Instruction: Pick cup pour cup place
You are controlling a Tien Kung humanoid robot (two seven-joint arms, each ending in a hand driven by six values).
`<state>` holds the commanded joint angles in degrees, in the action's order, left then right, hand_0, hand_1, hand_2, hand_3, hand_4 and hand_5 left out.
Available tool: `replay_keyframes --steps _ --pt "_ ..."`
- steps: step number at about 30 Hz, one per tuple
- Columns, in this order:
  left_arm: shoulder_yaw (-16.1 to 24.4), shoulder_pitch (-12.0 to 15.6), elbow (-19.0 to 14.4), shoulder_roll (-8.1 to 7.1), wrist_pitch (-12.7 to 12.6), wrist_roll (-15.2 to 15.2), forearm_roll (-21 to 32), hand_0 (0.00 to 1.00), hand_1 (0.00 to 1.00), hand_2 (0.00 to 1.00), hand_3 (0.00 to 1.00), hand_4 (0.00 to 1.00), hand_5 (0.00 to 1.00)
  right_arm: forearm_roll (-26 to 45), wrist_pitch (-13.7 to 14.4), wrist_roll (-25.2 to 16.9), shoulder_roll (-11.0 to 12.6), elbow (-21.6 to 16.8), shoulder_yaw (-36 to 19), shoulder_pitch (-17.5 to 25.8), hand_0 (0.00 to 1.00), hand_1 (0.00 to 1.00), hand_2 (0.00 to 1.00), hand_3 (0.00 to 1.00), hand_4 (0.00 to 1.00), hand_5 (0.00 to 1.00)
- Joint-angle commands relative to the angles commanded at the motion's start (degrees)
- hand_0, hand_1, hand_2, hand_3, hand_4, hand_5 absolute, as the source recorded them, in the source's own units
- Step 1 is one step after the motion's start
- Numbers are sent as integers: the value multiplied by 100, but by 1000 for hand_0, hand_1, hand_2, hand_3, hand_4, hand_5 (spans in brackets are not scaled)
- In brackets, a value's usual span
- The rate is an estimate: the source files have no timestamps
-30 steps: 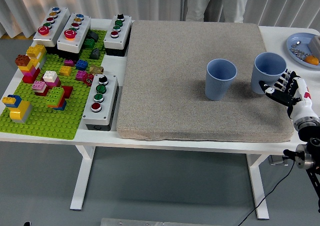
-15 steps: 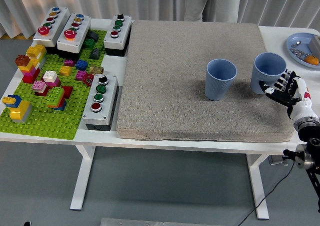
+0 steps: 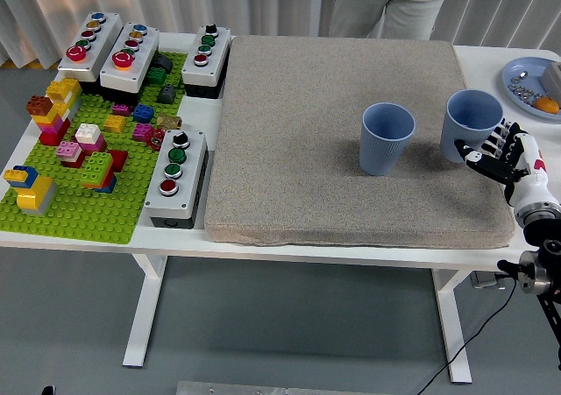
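Right hand beside right blue cup, fingers spread, grasping nothing, second cup apart

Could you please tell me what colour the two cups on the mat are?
Both cups are light blue, seen clearly in the head view.

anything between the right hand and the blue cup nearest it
Nothing visible. The right hand sits just beside the right blue cup on the grey mat, fingers open toward its wall. The other blue cup stands apart to the left.
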<state>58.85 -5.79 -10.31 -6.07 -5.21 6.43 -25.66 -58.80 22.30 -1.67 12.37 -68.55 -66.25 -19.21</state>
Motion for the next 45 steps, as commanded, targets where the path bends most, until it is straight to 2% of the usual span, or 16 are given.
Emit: replay_keyframes --steps 45 --pt "-11 4 0 -1 3 -5 -8 696 675 736 673 475 976 -13 24 11 10 -3 0 44 842 703 620 687 762 222"
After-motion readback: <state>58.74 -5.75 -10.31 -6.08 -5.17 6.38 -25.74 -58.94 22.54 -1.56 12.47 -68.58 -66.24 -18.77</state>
